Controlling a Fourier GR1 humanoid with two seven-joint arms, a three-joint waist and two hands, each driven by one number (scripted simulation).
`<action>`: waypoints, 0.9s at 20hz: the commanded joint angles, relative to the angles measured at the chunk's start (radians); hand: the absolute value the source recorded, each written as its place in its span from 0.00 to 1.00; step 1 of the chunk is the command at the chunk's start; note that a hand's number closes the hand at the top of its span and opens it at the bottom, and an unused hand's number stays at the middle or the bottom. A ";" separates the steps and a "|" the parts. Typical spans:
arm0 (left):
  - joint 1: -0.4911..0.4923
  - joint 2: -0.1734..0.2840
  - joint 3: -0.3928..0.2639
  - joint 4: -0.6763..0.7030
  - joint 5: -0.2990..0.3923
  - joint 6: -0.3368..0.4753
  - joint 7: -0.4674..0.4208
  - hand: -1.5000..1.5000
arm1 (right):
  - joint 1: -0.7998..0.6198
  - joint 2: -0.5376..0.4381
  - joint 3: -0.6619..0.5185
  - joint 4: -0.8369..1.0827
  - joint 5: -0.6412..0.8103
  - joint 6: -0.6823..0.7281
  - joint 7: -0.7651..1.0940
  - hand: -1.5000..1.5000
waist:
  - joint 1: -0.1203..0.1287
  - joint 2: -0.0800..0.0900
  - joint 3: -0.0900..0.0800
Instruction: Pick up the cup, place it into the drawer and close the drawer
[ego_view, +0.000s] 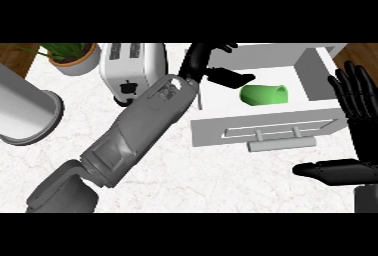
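A home kitchen, seen steeply from above a counter (221, 175) of white marble-like stone with faint reddish veins. At the far side, a white two-slot toaster (133, 67) standing on the stone, and left of it a potted plant (71, 55) with thin green leaves in a pale round pot. At the left edge, a tall grey round container (26, 112), perhaps a bin or a large pot; hard to tell which. To the right, a white drawer (258, 131) pulled open, with a panelled front and a bar handle, like ordinary kitchen cabinetry. Brown wood showing at both far corners, beyond the stone.
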 joint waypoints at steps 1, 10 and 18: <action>-0.021 0.000 -0.075 0.016 0.009 0.053 0.044 0.00 | -0.002 -0.014 -0.010 -0.013 -0.026 0.018 0.018 0.00 | -0.010 0.001 0.000; 0.012 0.000 -0.087 -0.111 0.089 0.123 -0.084 0.00 | 0.022 0.029 0.011 -0.024 -0.154 0.085 0.002 0.00 | 0.013 -0.005 0.000; -0.066 0.000 0.024 -0.083 0.123 0.087 -0.097 0.00 | 0.072 -0.122 0.001 -0.111 -0.117 0.215 0.033 1.00 | 0.064 -0.016 -0.001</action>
